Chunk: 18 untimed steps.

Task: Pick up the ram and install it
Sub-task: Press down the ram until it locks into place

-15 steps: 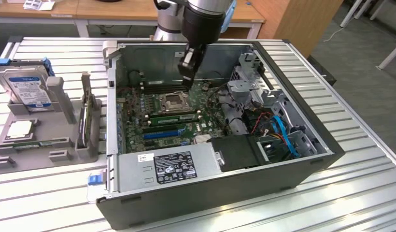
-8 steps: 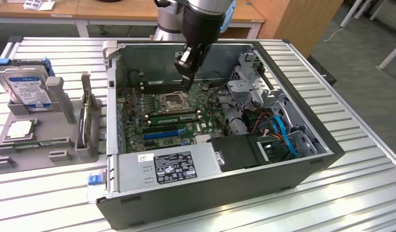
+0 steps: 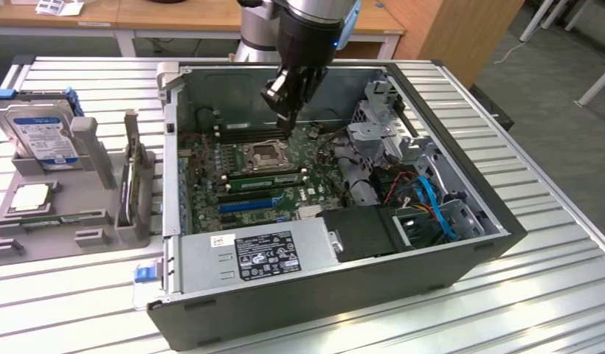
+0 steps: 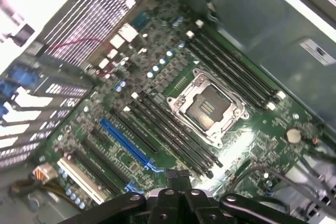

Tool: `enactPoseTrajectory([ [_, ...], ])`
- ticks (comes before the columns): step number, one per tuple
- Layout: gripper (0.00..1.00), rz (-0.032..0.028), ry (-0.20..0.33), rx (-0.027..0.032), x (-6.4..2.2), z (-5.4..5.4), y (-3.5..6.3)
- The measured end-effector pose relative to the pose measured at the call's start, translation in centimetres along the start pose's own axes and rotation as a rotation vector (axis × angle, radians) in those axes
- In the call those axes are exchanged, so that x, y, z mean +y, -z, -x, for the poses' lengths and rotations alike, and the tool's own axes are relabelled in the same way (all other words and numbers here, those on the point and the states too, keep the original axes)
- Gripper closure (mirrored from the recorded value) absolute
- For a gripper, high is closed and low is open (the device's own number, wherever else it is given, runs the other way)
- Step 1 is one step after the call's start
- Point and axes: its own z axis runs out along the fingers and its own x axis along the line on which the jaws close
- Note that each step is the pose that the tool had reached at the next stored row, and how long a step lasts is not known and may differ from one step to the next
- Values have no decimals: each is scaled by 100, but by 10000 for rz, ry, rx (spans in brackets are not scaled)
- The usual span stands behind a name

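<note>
Gripper: the gripper is closed tight, fingertips together, with nothing between them.
Gripper place: it hangs nearly straight down over the CPU socket, on the socket's far side, above the black slots next to the case's back wall.
Ram: the ram is a long green stick lying along the slot row just on the near side of the CPU socket, apart from the gripper. I cannot tell whether it is fully seated.
Motherboard: the green motherboard lies flat on the case floor, with the CPU socket open and bare.
Blue slot: a blue slot strip runs parallel to the ram, further towards the near side from the CPU socket.
Power supply: a grey box with a black label sits nearer still, against the case's front wall.
Case: the open computer case lies on its side on the ribbed metal table.
Hard drive: a silver hard drive stands in a grey holder well off to the exterior view's left of the CPU socket, outside the case.
</note>
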Motion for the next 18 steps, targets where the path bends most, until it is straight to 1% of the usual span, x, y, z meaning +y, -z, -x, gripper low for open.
enactPoseTrajectory([
  [18,89,193,-3262,-180,-1,1,-9],
])
